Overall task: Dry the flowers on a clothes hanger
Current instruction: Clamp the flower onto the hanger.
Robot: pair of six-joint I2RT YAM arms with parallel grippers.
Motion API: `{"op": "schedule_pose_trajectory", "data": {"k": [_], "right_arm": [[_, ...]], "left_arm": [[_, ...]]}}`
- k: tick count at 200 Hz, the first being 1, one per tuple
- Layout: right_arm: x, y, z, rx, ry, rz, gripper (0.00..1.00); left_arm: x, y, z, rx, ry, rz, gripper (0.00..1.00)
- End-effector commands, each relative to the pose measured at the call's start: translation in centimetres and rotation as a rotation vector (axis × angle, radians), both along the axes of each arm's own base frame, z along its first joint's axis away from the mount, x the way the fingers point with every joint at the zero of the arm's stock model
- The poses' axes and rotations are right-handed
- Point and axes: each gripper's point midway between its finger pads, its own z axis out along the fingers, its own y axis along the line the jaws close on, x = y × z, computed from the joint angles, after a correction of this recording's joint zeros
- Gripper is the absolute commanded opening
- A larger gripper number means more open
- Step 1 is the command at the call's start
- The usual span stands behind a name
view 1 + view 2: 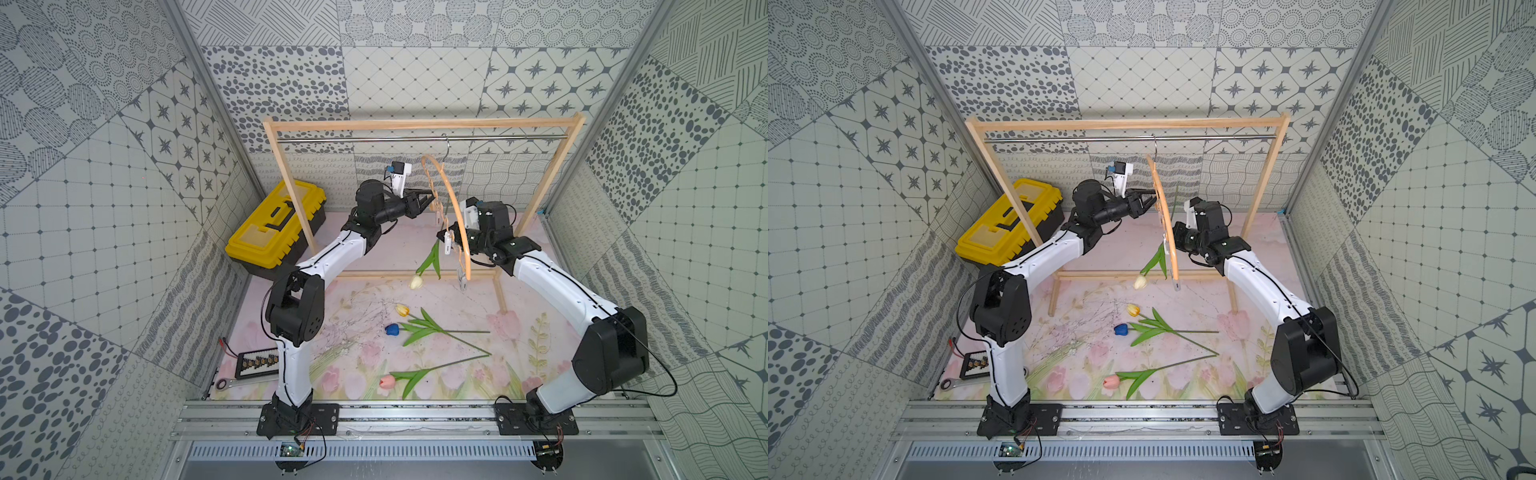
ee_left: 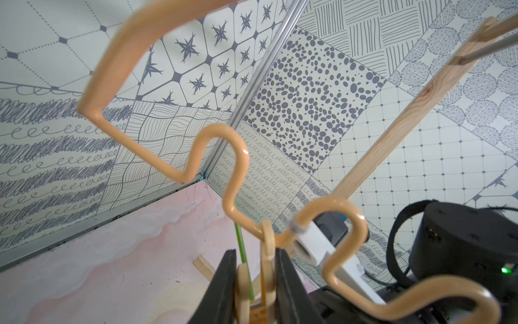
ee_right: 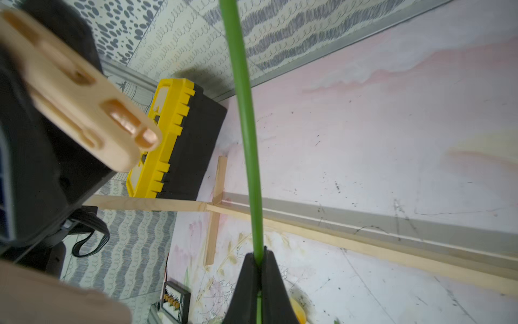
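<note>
**Pegging the white tulip: clothespin pinched, stem held beside it**

In both top views the hanger [image 1: 459,224] [image 1: 1167,224] hangs by its hook from the rail [image 1: 415,138] of the wooden frame [image 1: 424,122], turned nearly edge-on. The left gripper [image 1: 430,198] reaches it from one side and the right gripper [image 1: 441,236] from the other. The white tulip [image 1: 416,281] dangles head down below the right gripper. The yellow tulip [image 1: 402,309], blue tulip [image 1: 392,329] and pink tulip [image 1: 386,381] lie on the mat [image 1: 540,332], from its middle toward its front edge.

In the left wrist view, the left gripper [image 2: 255,261] is clamped on a clothespin [image 2: 267,252] hanging from the hanger's wavy bar [image 2: 238,168]. The green stem [image 2: 241,244] runs just beside it. Whether it sits inside the clothespin's mouth cannot be told.

In the right wrist view, the right gripper [image 3: 259,261] is closed tight on the stem [image 3: 246,126], which rises straight out of it.

The step in hand looks like clipping up the first flower. Next, the stem probably needs to be seated in the pinched clothespin. The left gripper can then let go, and the right only after the clothespin bites.
</note>
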Motion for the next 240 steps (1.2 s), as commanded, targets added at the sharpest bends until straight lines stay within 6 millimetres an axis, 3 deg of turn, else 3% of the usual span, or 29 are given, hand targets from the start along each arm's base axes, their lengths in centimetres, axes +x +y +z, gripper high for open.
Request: {"op": "schedule_pose_trajectory", "data": {"k": [1,53,76,124,170,202,240], "right_arm": [[0.7,2.7,5.7,0.164,-0.164,0.059,0.0],[0.7,3.0,7.6,0.19,-0.218,0.067,0.0],[1.1,2.6,7.4,0.156,-0.215,0.045,0.0],[1.0,-0.8,5.2,0.076,-0.175,-0.055,0.0],[-0.4,-2.6,7.4,0.063,-0.269,-0.108,0.0],[-1.4,-2.2,7.9,0.087,-0.318,-0.052,0.0],[-1.1,-1.6,7.5,0.142,-0.302,0.032,0.0]], "left_arm": [[-0.6,0.6,4.1,-0.175,-0.047,0.093,0.11],[-0.8,0.5,3.7,-0.177,-0.044,0.098,0.09],[-1.1,0.4,3.7,-0.176,-0.053,0.087,0.07],[-1.4,0.6,4.2,-0.176,-0.067,0.091,0.04],[-1.4,0.7,4.0,-0.246,-0.012,0.071,0.03],[-1.7,0.3,3.9,-0.297,0.024,0.038,0.0],[-2.2,0.0,3.4,-0.287,0.031,0.025,0.0]]}}
